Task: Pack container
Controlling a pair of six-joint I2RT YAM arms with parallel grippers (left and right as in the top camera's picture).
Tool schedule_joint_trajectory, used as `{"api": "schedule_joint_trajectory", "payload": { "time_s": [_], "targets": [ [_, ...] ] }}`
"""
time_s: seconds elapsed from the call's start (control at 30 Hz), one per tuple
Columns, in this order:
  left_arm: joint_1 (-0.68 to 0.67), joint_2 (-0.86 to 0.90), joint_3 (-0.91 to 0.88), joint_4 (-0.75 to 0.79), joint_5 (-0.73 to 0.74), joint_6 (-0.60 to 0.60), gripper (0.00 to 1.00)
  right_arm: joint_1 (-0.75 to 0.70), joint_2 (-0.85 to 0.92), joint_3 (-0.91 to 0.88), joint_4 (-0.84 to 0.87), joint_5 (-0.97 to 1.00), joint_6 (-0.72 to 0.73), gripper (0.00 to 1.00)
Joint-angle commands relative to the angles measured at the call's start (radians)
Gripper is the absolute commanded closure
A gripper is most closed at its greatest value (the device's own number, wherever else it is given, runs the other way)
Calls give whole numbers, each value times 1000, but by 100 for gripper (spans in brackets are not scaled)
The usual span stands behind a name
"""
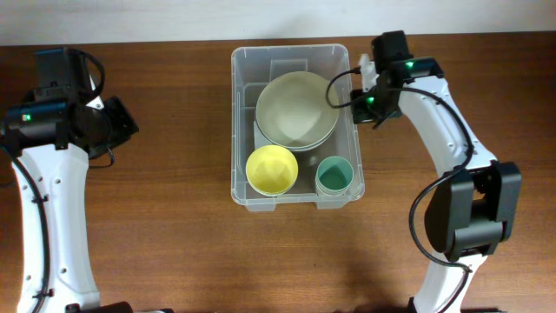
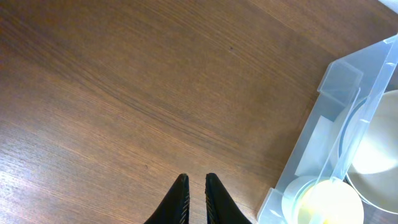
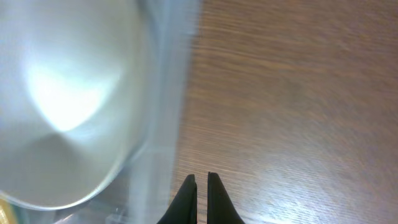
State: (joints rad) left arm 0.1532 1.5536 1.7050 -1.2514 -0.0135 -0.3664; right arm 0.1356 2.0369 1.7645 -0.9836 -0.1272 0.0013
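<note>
The clear container [image 1: 235, 130] sits mid-table toward the far edge, holding a pale bowl [image 1: 297, 109] at its far end, a yellow bowl [image 1: 272, 169] in its near-left corner and a teal cup [image 1: 334, 176] in its near-right corner. The right gripper [image 3: 201, 180] hangs just outside the container's right wall, fingers pressed together on nothing. The left gripper [image 2: 196, 180] hovers over bare table [image 1: 156, 217] toward the left edge, fingers all but together, empty.

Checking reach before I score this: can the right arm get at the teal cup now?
Probably yes: the right hand is beside the container, the teal cup stands uncovered in a corner on that side, and only the container's right wall lies between.
</note>
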Motion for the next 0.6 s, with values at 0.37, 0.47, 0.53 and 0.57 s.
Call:
{"api": "schedule_joint_trajectory", "payload": {
  "time_s": [0.37,0.47,0.53,0.57],
  "targets": [
    [2,7,-10,5,10,-2,89,20,0,9,25,-19,-61,96],
    [2,7,-10,5,10,-2,89,21,-10,31,30,154,35,96],
    [2,7,-10,5,11,-2,89,22,-29,70,31,213,37,95],
    [2,7,-10,5,10,-2,89,23,-37,90,31,226,37,95]
  ]
}}
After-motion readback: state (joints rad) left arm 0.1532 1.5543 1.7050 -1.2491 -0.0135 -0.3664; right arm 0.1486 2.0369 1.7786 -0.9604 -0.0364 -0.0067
